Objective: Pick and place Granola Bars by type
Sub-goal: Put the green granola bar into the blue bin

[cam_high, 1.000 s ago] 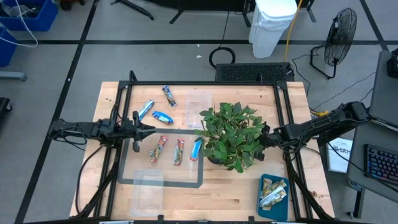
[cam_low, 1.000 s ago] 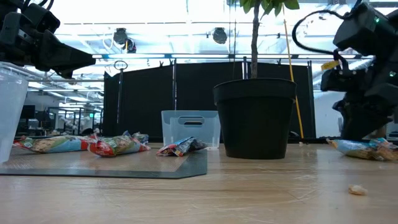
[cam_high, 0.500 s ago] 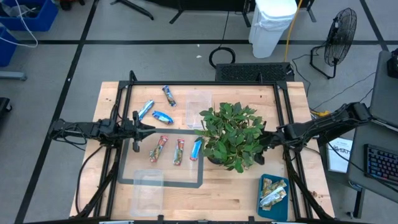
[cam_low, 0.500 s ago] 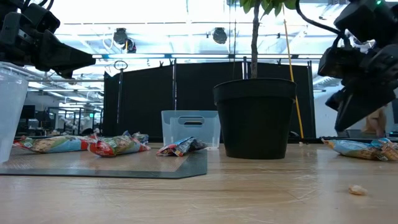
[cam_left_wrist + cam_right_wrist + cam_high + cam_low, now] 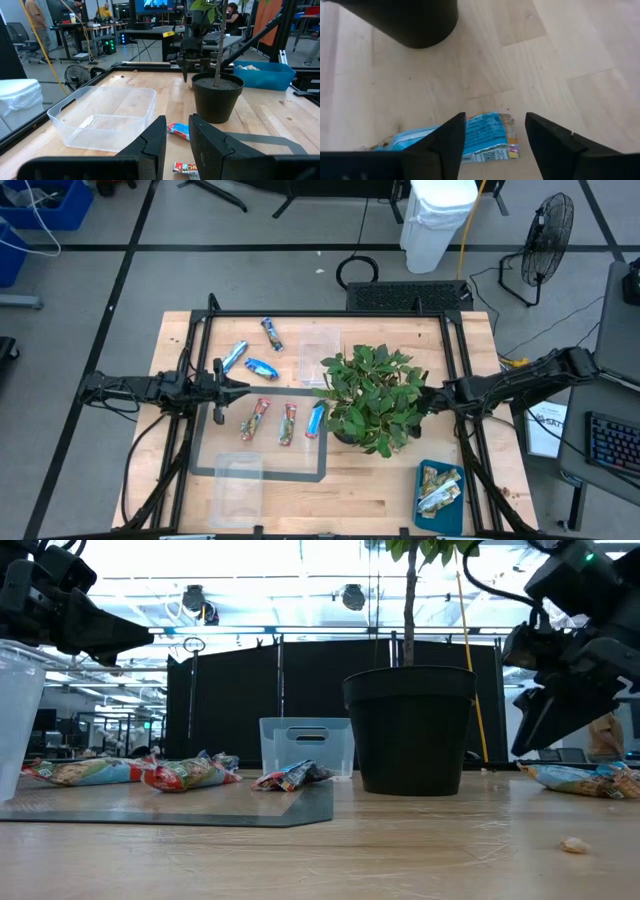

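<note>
Right hand: fingers spread wide, empty, above a blue bar beside the plant pot.
Left hand: waits at 9 o'clock, narrowly parted, empty.
Granola Bars: scattered centre and 11 o'clock; some in the teal tray at 5 o'clock.
Risk: foliage hides the bar; a fingertip may slip off the wrapper or nudge the pot.

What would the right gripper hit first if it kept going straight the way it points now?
Most likely the blue-wrapped granola bar on the wooden table: the right wrist view shows it lying straight ahead between the open fingers of the right gripper. The black plant pot sits farther off to one side. Depth is uncertain.
</note>
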Controlling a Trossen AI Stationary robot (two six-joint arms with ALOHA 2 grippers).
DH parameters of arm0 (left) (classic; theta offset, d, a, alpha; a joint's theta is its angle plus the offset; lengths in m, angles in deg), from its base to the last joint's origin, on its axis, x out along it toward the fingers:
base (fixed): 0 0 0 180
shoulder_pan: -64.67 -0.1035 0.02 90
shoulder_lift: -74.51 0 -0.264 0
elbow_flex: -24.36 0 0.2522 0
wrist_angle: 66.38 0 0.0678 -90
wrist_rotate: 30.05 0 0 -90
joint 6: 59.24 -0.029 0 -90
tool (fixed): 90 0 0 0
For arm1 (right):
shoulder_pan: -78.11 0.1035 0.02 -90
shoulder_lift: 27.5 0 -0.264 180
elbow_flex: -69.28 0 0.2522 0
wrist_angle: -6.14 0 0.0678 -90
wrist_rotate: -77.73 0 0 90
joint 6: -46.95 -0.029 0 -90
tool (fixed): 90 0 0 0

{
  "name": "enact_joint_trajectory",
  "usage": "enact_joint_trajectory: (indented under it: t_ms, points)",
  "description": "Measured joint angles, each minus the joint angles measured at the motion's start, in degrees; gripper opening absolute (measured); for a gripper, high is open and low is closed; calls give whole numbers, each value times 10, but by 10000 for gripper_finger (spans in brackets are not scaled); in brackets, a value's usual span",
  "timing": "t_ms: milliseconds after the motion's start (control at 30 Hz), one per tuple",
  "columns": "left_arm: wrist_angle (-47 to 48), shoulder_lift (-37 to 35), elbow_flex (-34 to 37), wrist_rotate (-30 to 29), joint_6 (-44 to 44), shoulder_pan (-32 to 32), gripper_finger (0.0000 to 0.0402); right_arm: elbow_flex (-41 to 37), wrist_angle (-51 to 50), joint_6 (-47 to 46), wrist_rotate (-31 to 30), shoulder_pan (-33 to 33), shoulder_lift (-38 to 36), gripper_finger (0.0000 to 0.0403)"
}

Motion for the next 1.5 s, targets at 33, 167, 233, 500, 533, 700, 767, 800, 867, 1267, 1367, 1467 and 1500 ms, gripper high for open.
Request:
enact_joint_trajectory:
  t_ms: [33,167,233,500,533,700,767,800,867,1267,1367,1467,1500]
  points:
    - [0,0,0,0,0,0,88,0,0,3,2,-4,4,197]
    - [0,0,0,0,0,0,88,0,6,15,5,-16,19,188]
    - [0,0,0,0,0,0,88,0,19,21,20,-21,26,186]
    - [0,0,0,0,0,0,88,0,39,41,59,-48,58,185]
    - [0,0,0,0,0,0,88,0,41,41,67,-51,63,184]
    - [0,0,0,0,0,0,88,0,47,41,91,-54,82,183]
    - [0,0,0,0,0,0,88,0,47,41,98,-54,84,180]
    - [0,0,0,0,0,0,88,0,47,40,107,-54,85,178]
    - [0,0,0,0,0,0,88,0,47,39,121,-54,86,169]
    - [0,0,0,0,0,0,88,0,45,72,144,-54,86,8]
    - [0,0,0,0,0,0,88,1,47,84,138,-54,86,1]
    - [0,0,0,0,0,0,88,1,50,94,122,-53,86,1]
    - [0,0,0,0,0,0,88,1,52,97,123,-53,86,1]
